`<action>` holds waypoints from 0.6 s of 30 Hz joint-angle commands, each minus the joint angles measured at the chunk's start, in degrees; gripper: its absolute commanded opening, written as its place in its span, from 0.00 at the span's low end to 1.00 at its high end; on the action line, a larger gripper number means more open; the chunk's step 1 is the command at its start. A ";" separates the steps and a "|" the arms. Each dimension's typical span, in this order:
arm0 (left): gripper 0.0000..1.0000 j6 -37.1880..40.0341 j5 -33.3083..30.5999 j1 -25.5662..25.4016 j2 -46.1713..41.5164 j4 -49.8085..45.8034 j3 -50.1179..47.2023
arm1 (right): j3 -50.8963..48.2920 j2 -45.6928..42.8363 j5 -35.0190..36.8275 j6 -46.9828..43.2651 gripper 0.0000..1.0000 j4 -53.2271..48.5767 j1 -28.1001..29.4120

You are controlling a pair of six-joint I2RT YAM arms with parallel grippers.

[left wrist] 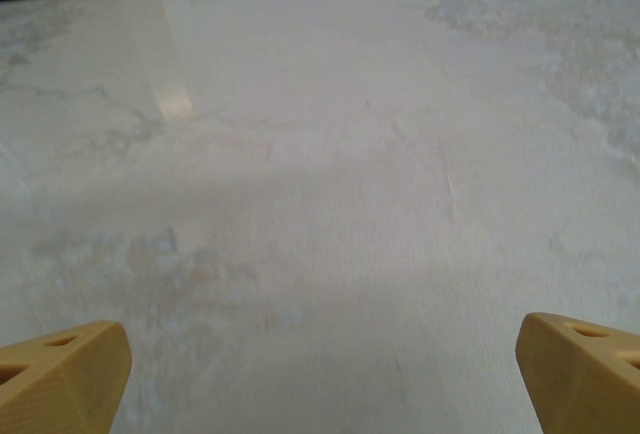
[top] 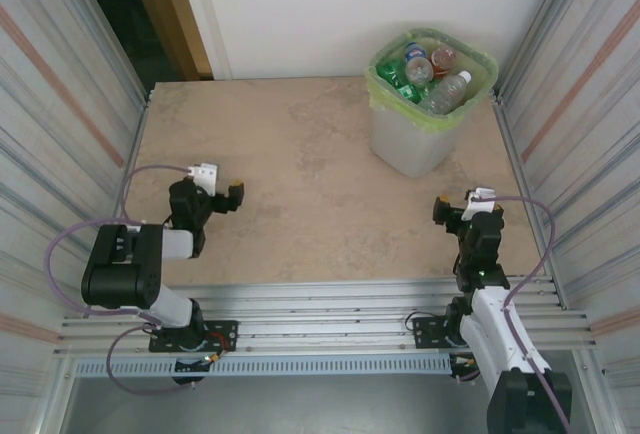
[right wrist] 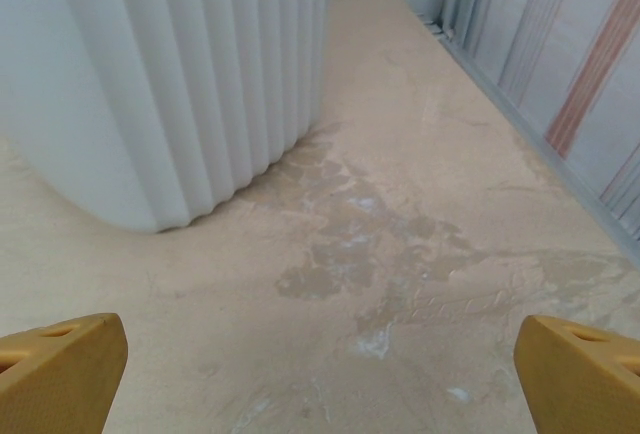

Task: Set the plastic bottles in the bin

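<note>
Gaping wide, your left gripper (top: 222,185) and right gripper (top: 463,204) hold nothing. Ahead of them, the bin (top: 408,144) holds plastic bottles (top: 432,74). They look light and slippery, so pinch mid-body.

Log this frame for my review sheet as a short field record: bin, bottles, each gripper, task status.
bin: upright at the far right of the table, with a green bag liner
plastic bottles: several, green and clear, piled inside the bin
left gripper: open, empty, near left, over bare table
right gripper: open, empty, on the near side of the bin, apart from it
task status: every bottle seen lies in the bin; looks finished
</note>
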 commanded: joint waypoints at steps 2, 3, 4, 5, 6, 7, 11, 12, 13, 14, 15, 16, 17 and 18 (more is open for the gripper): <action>0.99 -0.78 2.53 1.55 0.10 -3.93 1.88 | -0.76 5.25 -5.40 -1.52 0.98 10.40 -1.44; 0.99 -0.88 2.52 1.55 0.26 -3.53 1.91 | -0.73 6.88 -6.28 -1.64 0.98 11.75 -1.69; 0.99 -0.81 2.56 1.55 0.14 -3.71 1.89 | -0.68 9.10 -6.95 -1.77 0.98 13.78 -1.88; 0.99 -0.92 2.23 1.55 0.16 -3.71 1.88 | -0.59 11.54 -7.37 -1.86 0.98 15.83 -2.00; 0.99 -1.22 1.29 1.54 0.26 -3.73 1.94 | -0.37 13.87 -7.77 -1.96 0.98 17.60 -1.96; 0.99 -1.51 0.22 1.29 0.19 -3.92 2.05 | 0.48 16.13 -8.26 -2.21 0.98 18.60 -2.04; 0.99 -1.48 -0.51 1.00 0.21 -4.12 2.06 | 3.51 25.03 -11.66 -2.89 0.98 22.66 -2.05; 0.99 -1.42 -0.55 0.97 0.18 -4.12 2.04 | 4.36 27.04 -12.36 -2.95 0.98 23.84 -2.05; 0.99 -1.41 -0.67 1.01 0.15 -4.12 2.01 | 5.16 29.24 -13.07 -3.12 0.98 25.09 -2.05; 0.99 -1.43 -0.67 1.00 0.11 -4.12 2.06 | 5.81 30.92 -13.78 -3.22 0.98 26.08 -2.05; 0.99 -1.42 -0.61 0.98 0.10 -4.12 2.02 | 7.49 32.36 -14.55 -3.27 0.98 25.33 -2.14; 0.99 -1.43 -0.67 0.90 0.10 -4.12 2.06 | 9.33 32.94 -15.40 -3.63 0.98 21.50 -2.27; 0.99 -1.40 -0.63 0.93 0.10 -4.12 2.12 | 9.91 33.99 -16.47 -3.80 0.98 21.51 -2.32; 0.99 -1.38 -0.61 1.00 0.10 -4.12 2.06 | 10.83 34.20 -17.37 -4.10 0.98 19.81 -2.37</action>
